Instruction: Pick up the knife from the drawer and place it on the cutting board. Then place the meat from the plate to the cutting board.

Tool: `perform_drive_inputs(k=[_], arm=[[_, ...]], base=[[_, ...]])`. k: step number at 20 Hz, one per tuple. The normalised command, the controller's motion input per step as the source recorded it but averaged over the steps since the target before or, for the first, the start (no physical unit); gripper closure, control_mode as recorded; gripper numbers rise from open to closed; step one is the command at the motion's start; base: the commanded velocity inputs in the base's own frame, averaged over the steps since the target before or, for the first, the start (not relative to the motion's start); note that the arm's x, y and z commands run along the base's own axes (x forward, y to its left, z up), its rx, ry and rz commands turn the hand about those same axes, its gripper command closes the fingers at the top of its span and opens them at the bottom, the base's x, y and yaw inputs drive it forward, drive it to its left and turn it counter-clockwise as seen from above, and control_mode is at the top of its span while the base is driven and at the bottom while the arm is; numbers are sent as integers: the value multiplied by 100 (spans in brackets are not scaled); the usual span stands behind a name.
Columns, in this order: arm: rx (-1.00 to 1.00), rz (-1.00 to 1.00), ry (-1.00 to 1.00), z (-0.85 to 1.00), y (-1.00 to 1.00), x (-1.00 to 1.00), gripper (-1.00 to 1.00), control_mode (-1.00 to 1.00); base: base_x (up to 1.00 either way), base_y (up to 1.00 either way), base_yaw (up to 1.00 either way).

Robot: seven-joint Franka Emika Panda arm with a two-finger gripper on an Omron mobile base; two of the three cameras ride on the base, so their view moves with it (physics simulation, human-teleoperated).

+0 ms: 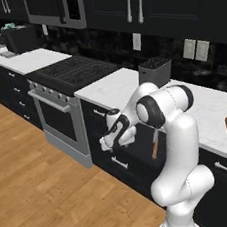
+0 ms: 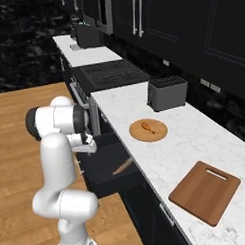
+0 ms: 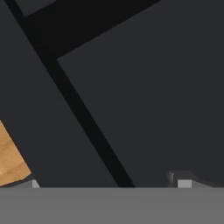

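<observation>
White marble with faint grey veins tops the table (image 2: 195,142), a long slab running past a black stove (image 2: 110,75) with a grated cooktop. On it we see the board (image 2: 204,191), a flat reddish-brown wooden rectangle with a darker rim and a slot handle near its far edge, lying bare. Well apart from it, toward the stove, sits a round tan wooden plate (image 2: 148,130) carrying the meat (image 2: 148,127), a small orange-brown drumstick shape. Beyond the plate stands a boxy grey toaster (image 2: 166,92) with a dark slotted top.

Below the table edge the drawer (image 2: 111,167) stands pulled out, a wide, deep box with matte black walls and a dark inside. Within it lies the knife (image 2: 122,166), its slim light tan wooden handle slanting across the dark floor; in the left base view we see the handle (image 1: 154,147) as a pale upright sliver beside the arm.

Our gripper (image 1: 105,142) hangs low in front of the cabinet, over the far end of the open drawer's front edge and apart from the knife. We cannot tell how far the jaws are parted, and we see nothing between them. From the hand view we face smooth dark grey panels split by black seams, with a corner of the honey-toned plank floor (image 3: 8,162) at the left edge.
</observation>
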Motion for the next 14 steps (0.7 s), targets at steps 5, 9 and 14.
perform_drive_inputs(k=[5, 9, 14], arm=[[0, 0, 2, -35, 90, -53, -100, -100], [0, 0, 0, -30, 100, -52, -100, -100], [-3, 0, 2, -20, 100, -42, -100, -100]], base=[[0, 0, 0], [0, 0, 0], [0, 0, 0]])
